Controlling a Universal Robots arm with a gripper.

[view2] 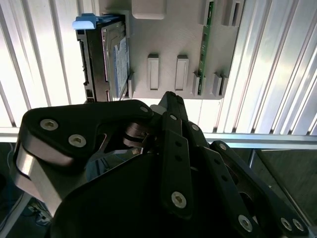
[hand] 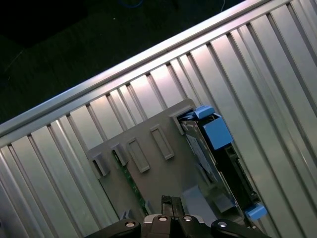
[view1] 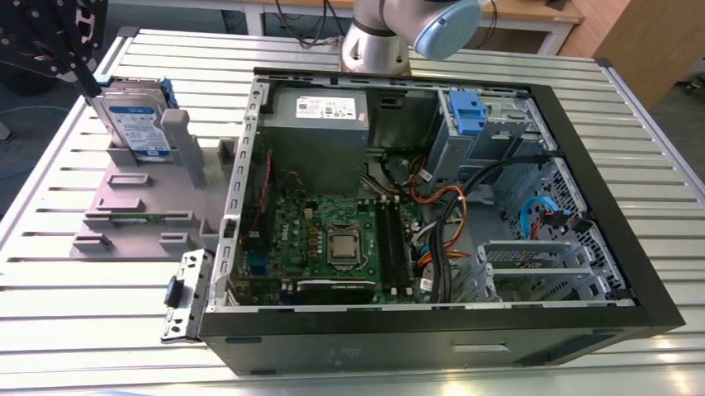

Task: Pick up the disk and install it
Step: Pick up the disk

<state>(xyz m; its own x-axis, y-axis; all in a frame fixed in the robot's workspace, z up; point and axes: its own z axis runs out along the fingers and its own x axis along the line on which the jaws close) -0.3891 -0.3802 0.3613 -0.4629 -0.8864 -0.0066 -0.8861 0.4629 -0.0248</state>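
The disk (view1: pixel 132 124) stands on edge in a slot at the far end of the grey plastic stand (view1: pixel 132 206), at the exterior view's left. It is silver with a white-and-blue label and a blue carrier bracket. In both wrist views the disk (view2: pixel 116 64) (hand: pixel 208 148) sits upright in the stand (view2: pixel 163 39) (hand: pixel 163 173). My gripper (view1: pixel 88 82) hangs just above and beside the disk's top edge, not touching it. Its black fingers (view2: pixel 171 96) (hand: pixel 170 201) lie together, shut on nothing.
An open computer case (view1: pixel 617 247) fills the middle and right of the slatted metal table (view1: pixel 66 313). Inside are a grey power supply (view1: pixel 319 107), a blue-tabbed drive cage (view1: pixel 468 111), a motherboard (view1: pixel 330 239) and cables. A green memory stick (view2: pixel 204 49) stands in the stand.
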